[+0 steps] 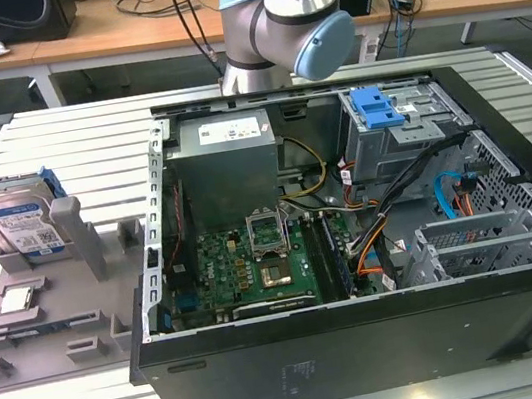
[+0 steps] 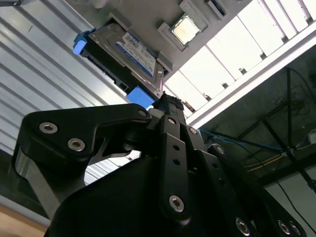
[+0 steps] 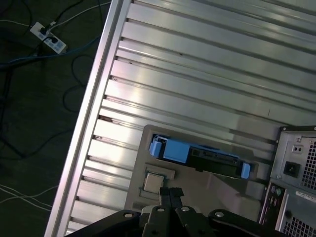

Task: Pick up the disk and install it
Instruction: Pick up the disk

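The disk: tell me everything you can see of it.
The disk is a flat silver metal drive with a blue-and-white label, framed by a bright blue plastic carrier. It leans on edge in a grey holder on the slatted table, at the exterior view's left of the computer case. The gripper is clear of it.

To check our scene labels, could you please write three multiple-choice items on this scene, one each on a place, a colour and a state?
1. Where is the disk?
A) on a wooden desk
B) propped in the grey holder
C) clamped in the end effector

2. What colour is its carrier bracket?
A) blue
B) red
C) green

3. How is the computer case?
A) shut by its side panel
B) wrapped in foil
C) open, motherboard exposed

Answers: 1 B, the exterior view shows it leaning in the holder beside the case; 2 A, blue frames its edges; 3 C, the board lies in plain sight.
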